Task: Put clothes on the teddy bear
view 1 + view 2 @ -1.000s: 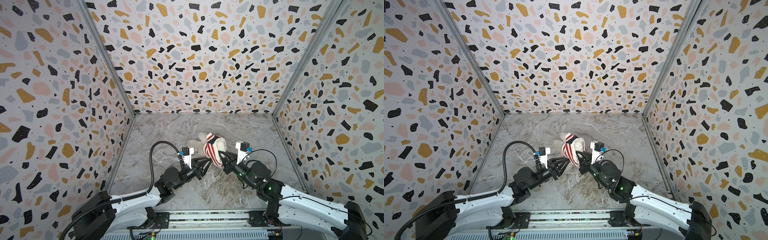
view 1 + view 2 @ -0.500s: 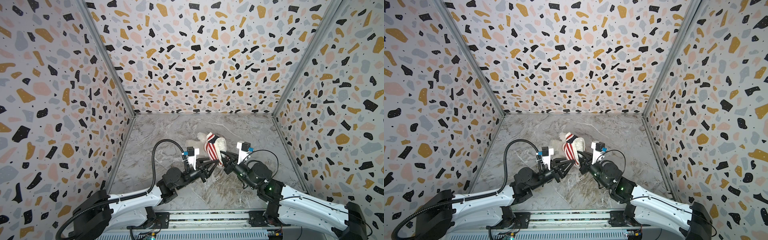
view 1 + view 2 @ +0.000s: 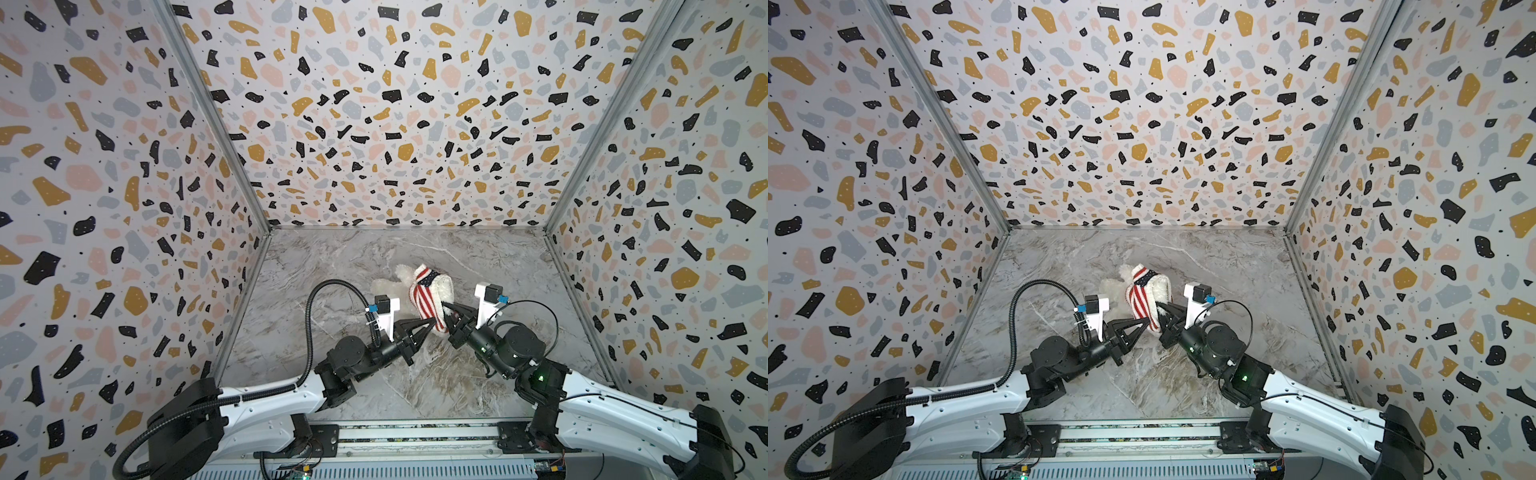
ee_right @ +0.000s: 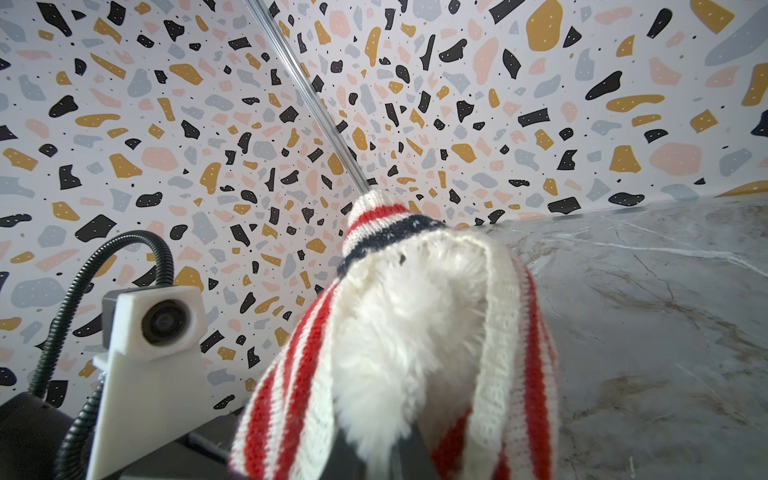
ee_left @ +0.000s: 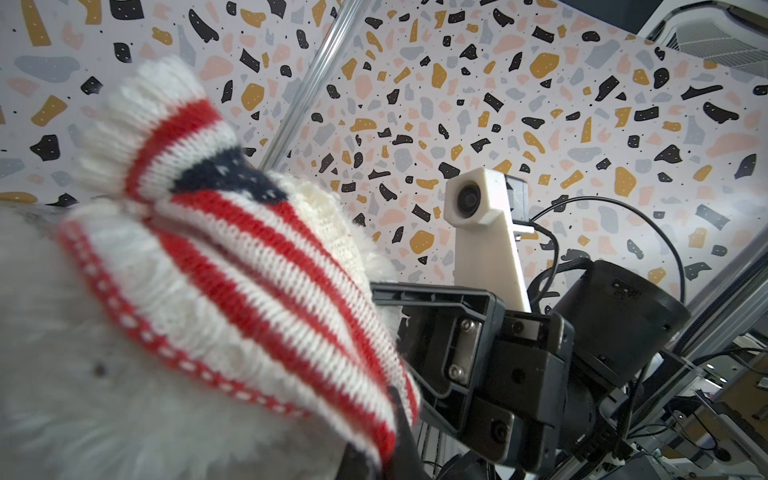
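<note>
the teddy bear (image 3: 384,286) lies mid bench (image 3: 332,257), striped sweater (image 3: 424,295) bunched on it, left pincer (image 3: 430,322) closed on its hem at 6 o'clock, right pincer (image 3: 445,309) closed on fur at 4 o'clock; i think a hard pull can slip the hem out or drag the bear.

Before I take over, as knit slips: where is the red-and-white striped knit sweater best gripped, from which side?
Pinch the cream ribbed rim of the striped knit sweater from the near, arm side: its opening faces there, and the fluffy white teddy bear stuffs the rest.
</note>
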Robot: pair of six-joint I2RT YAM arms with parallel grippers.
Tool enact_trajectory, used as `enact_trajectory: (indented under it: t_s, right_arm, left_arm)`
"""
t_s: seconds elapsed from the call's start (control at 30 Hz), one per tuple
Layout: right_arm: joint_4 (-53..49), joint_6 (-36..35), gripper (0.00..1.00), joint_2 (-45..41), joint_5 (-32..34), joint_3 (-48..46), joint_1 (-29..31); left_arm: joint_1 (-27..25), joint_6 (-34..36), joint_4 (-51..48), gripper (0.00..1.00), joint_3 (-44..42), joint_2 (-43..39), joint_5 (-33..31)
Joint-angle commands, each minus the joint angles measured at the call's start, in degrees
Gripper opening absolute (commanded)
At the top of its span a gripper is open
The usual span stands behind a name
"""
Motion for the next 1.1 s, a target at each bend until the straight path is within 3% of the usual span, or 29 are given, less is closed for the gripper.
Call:
enact_trajectory:
  t_s: [0.0,0.17,0.3,0.47,0.7,0.9,1.07]
  right_arm:
    - [4.64,0.52,0.00,0.26,0.97,1.62,0.15]
    - [9.57,-0.27,0.00,0.94,4.15,0.20,1.34]
    - [12.05,-0.92,0.00,0.63,6.61,-0.61,2.86]
    - [11.75,0.29,0.00,-0.95,6.23,-0.61,3.23]
    - [8.47,1.02,0.00,-3.65,5.57,-0.69,3.35]
    - [4.52,-0.35,0.00,-3.45,1.67,0.10,3.47]
    - [-6.35,-6.83,0.00,-3.45,-3.32,5.13,3.47]
  left_arm:
    - [-0.29,0.44,-0.47,0.00,-0.33,0.04,-1.73]
    - [-0.92,-2.75,-0.69,0.00,-0.22,1.63,0.50]
    - [-1.65,-3.37,-6.47,0.00,1.18,3.16,-0.73]
    - [-1.34,-3.28,-17.70,0.00,1.68,4.05,-9.55]
    - [1.26,-4.37,-25.31,0.00,0.86,1.57,-17.56]
    - [1.91,-2.15,-25.76,0.00,2.36,0.53,-15.97]
    - [1.91,0.45,-22.35,0.00,1.84,-1.33,-11.11]
